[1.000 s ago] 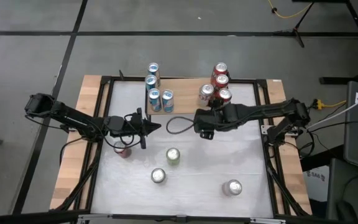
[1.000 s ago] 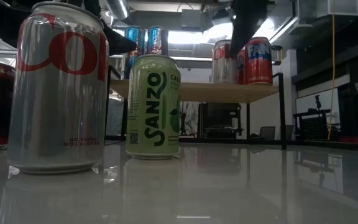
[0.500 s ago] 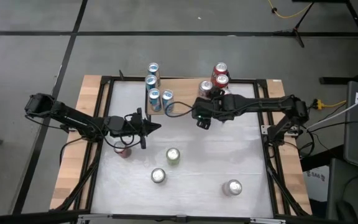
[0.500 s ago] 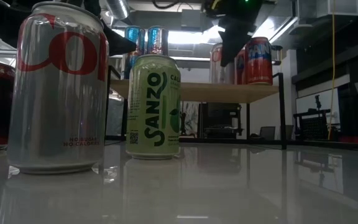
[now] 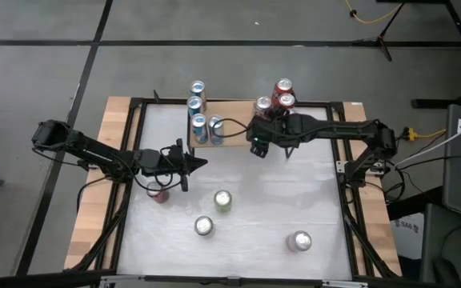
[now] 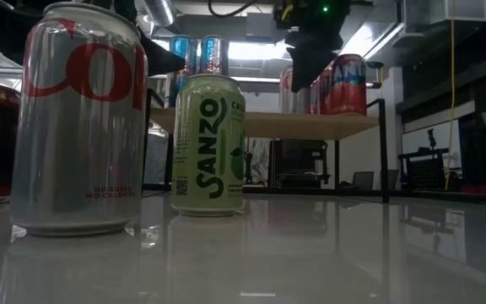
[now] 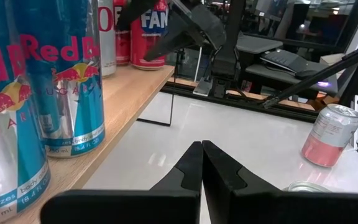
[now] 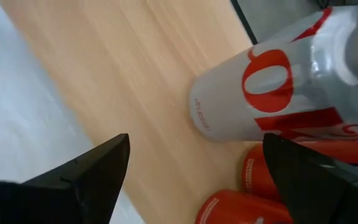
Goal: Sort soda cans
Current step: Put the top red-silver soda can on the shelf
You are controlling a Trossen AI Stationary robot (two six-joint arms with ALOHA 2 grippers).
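White tabletop (image 5: 294, 200) spreads below me, with a wooden shelf (image 5: 234, 112) along its twelve o'clock edge and grey floor beyond. Seen from above, I count four blue cans (image 5: 198, 112) clustered on the shelf toward eleven o'clock, and at least three cans in the red and silver group (image 5: 282, 94) toward one o'clock, partly hidden under my right arm. Four more stand loose on the table: a pale green can (image 5: 223, 200) near the middle, a silver can (image 5: 204, 227) at six o'clock, another silver one (image 5: 299, 240) toward five o'clock, and a red can (image 5: 159, 193) at nine o'clock. Every can I can see stands upright, long axis vertical, silver top facing up. My right gripper (image 5: 256, 138) hangs at the shelf's edge just beside the red and silver group, jaws spread wide and empty, a silver can with red lettering (image 8: 278, 93) ahead between my fingers (image 8: 86, 171). My left gripper (image 5: 194, 164) waits at nine o'clock over the table, jaws pressed together on nothing.
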